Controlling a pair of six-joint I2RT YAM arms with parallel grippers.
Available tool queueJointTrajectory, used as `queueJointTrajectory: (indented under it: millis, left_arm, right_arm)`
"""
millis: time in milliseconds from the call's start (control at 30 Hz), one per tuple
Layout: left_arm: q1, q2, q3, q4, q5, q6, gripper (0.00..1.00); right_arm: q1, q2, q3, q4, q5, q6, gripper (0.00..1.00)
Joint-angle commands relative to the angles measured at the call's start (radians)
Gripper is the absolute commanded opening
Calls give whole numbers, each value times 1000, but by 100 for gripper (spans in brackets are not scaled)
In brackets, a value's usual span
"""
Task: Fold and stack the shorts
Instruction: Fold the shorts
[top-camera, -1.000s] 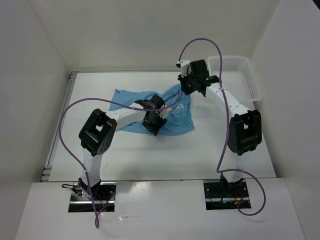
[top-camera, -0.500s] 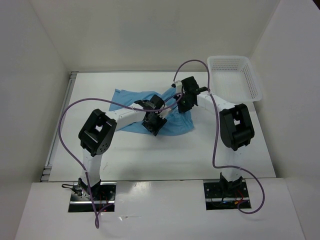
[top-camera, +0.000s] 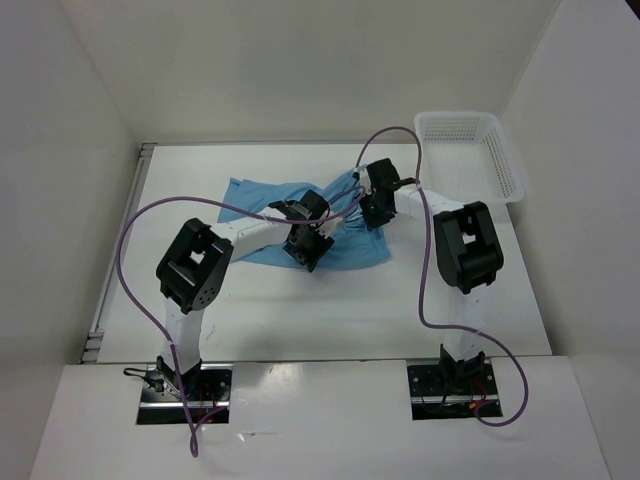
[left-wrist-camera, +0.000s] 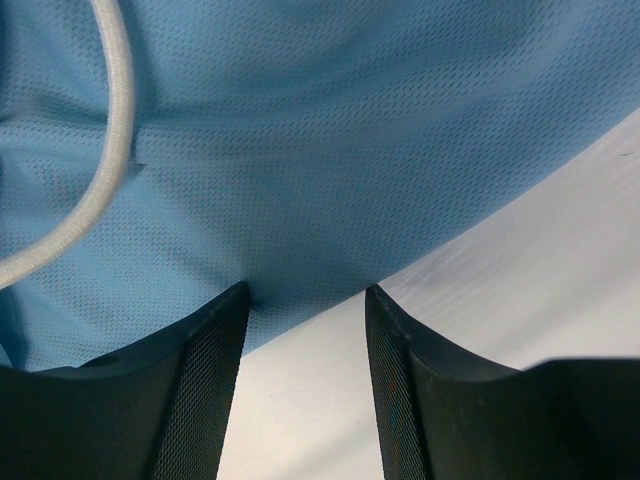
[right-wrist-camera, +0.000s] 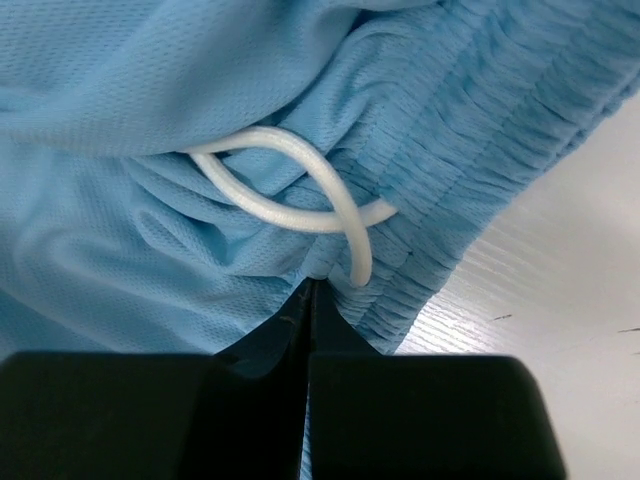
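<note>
Our right hand (top-camera: 372, 208) has swung from the basket (top-camera: 505, 165) onto the shorts (top-camera: 255, 195) lying left of it on the worktop (top-camera: 300, 300). It pinches the waistband (right-wrist-camera: 480, 120) by the drawstring (right-wrist-camera: 300, 190), we judge to fold. Our left hand (left-wrist-camera: 306, 295) gapes astride the hem (left-wrist-camera: 480, 215).

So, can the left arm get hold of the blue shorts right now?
Probably yes: the left gripper sits open over the edge of the shorts, fabric between its fingers, nothing in the way.

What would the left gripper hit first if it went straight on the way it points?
The shorts: their edge lies between the open jaws of the left gripper, so it would meet fabric almost at once, with the table under it. Exact depth is unclear.
</note>
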Motion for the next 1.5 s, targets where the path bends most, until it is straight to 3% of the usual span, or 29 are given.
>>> queueJointTrajectory:
  millis: [0,133,267,300,367,400,533,733,1067,1133,1233,1367,1467]
  left_arm:
    - [4,54,-38,14,23,3,58]
    - [4,54,-38,14,43,3,58]
    - [4,54,-20,14,52,3,58]
    - [4,54,-20,14,52,3,58]
    - [4,54,-11,14,52,3,58]
    - [4,54,-11,14,63,3,58]
    - [4,54,8,5,63,3,58]
    - [4,63,26,-13,31,3,58]
    - [4,83,35,-22,20,3,58]
    - [4,83,35,-22,20,3,58]
    - [4,83,35,-22,20,3,58]
    - [4,83,35,-22,20,3,58]
    - [4,83,35,-22,20,3,58]
  right_arm:
    - [-6,22,67,-7,-28,-71,0]
    - [-30,-59,205,-135,-190,-202,7]
    - [-90,-112,369,-150,-321,-143,28]
    - [-113,-113,391,-125,-310,-108,42]
    - [-122,-78,446,-56,-270,-11,52]
    - [-131,-61,463,-39,-216,6,66]
    - [-132,103,540,12,-158,52,81]
    - [-151,295,800,3,-195,104,100]
    - [-161,351,759,-24,-327,104,100]
    - [-161,340,718,-34,-336,104,95]
    - [-161,314,651,-34,-336,114,79]
    - [-161,292,598,-44,-327,114,77]
    - [-161,292,598,-33,-298,126,67]
